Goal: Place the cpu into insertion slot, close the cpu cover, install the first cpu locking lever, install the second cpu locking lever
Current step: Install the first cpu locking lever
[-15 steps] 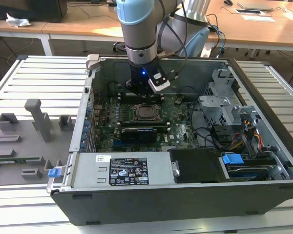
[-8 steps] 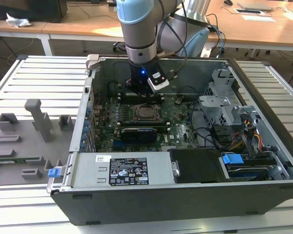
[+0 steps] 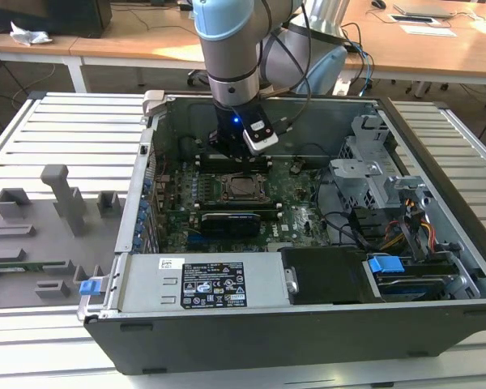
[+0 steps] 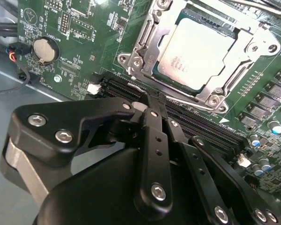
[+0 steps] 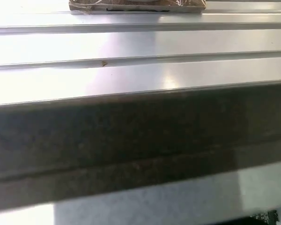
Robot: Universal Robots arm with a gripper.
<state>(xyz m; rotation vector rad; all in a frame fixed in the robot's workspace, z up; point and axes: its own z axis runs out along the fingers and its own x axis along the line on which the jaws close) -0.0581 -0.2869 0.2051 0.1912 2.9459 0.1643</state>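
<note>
In the second wrist view the cpu [image 4: 196, 49], a pale silvery square chip, lies flat in the insertion slot [image 4: 214, 100] on the green motherboard. The cpu cover [image 4: 147, 42], a silver frame, lies down around the chip. My gripper [image 4: 152, 101] hovers beside the socket, over the black memory slots, its black fingers [image 4: 154, 140] shut together with nothing between them. A thin silver lever end [image 4: 135, 87] shows just beyond the fingertips. In the exterior view my gripper [image 3: 236, 154] hangs inside the open computer case, just behind the insertion slot [image 3: 241, 188].
A black card [image 3: 231, 220] lies in front of the socket. Drive cages [image 3: 381, 174] and cables fill the case at the exterior view's right. The power supply [image 3: 198, 284] sits along the front. A grey fixture tray [image 3: 40, 235] lies left. The first wrist view shows ribbed table metal [image 5: 140, 47].
</note>
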